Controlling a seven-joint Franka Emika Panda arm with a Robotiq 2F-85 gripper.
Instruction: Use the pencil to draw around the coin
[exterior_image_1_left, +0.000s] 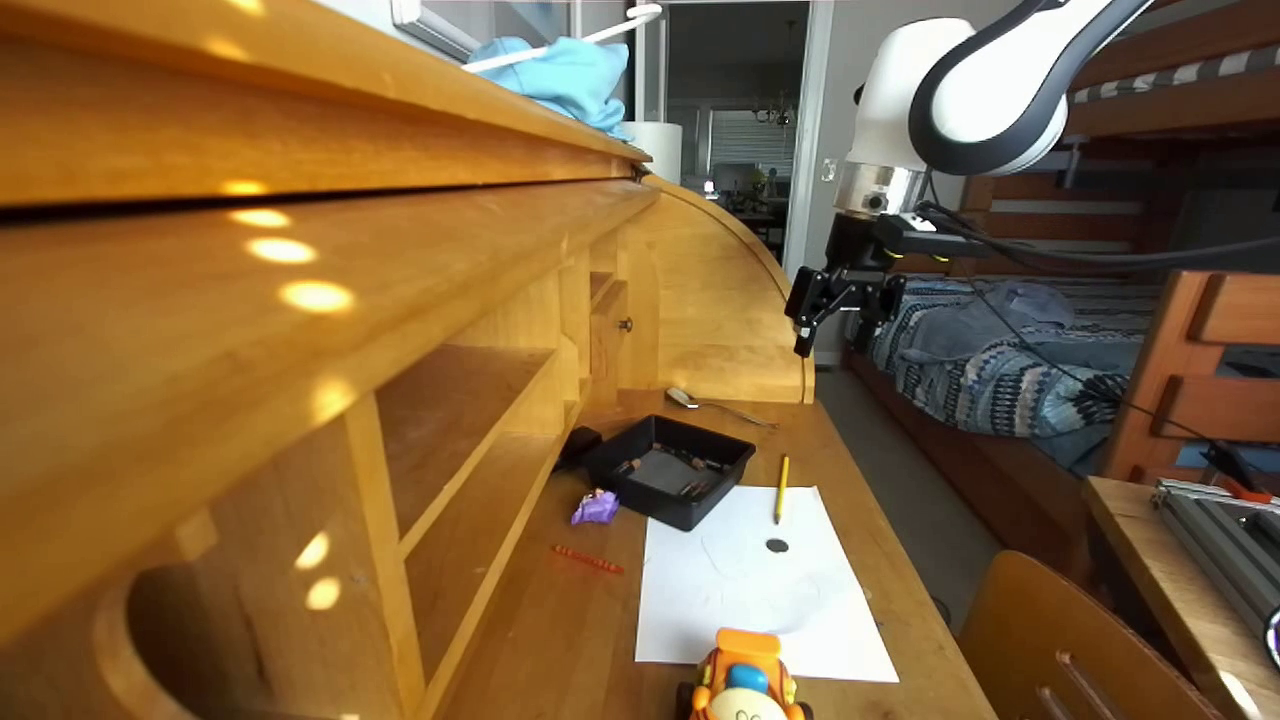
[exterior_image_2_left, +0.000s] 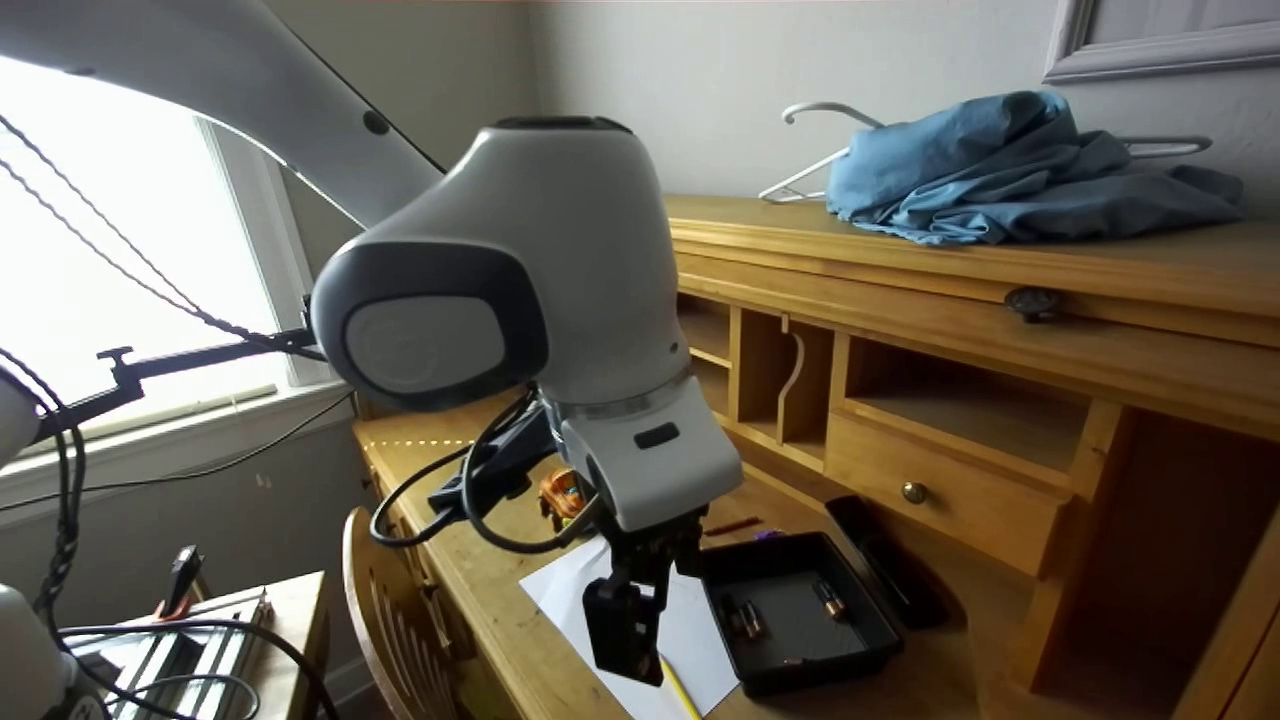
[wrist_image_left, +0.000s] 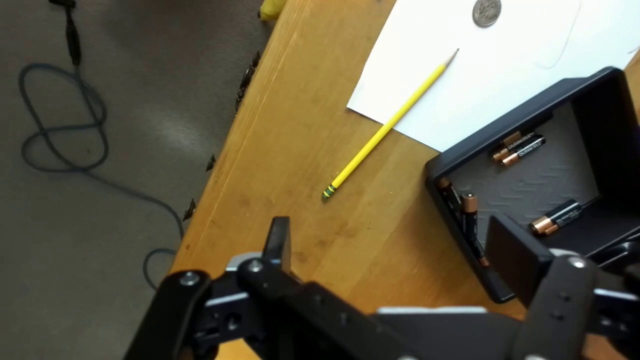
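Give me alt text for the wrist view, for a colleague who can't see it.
A yellow pencil lies partly on white paper, its sharpened tip pointing toward a coin, also on the paper. Its eraser end faces the open, empty pincer above the wooden desk. At picture right, a black tray holds loose batteries.

Arm (exterior_image_1_left: 1005, 88) white, rounded, dark trim (exterior_image_1_left: 962, 158); silvery wrist collar (exterior_image_1_left: 862, 188); end effector (wrist_image_left: 398, 248) black, bright screws (wrist_image_left: 576, 261); dark cables (exterior_image_1_left: 1100, 261).

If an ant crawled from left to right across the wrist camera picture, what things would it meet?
Dark cord → yellow thing at the top edge → yellow pencil → coin.
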